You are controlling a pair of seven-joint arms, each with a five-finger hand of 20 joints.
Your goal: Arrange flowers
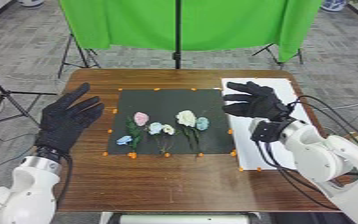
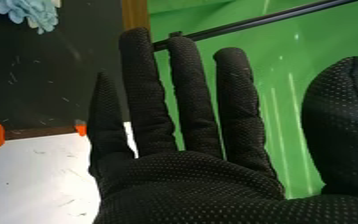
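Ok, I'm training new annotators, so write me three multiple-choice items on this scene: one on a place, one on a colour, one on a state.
1. Where does the white sheet lie?
A) left of the black mat
B) right of the black mat
C) under the flowers

2. In the head view, what colour is the flower nearest the mat's lower left corner?
A) light blue
B) red
C) orange

3. How is the right robot hand?
A) curled round a stem
B) shut in a fist
C) open and empty

Key:
1 B: the sheet is on the table, to the mat's right in the head view.
2 A: its petals show pale blue there.
3 C: the right wrist view shows straight fingers with nothing held.
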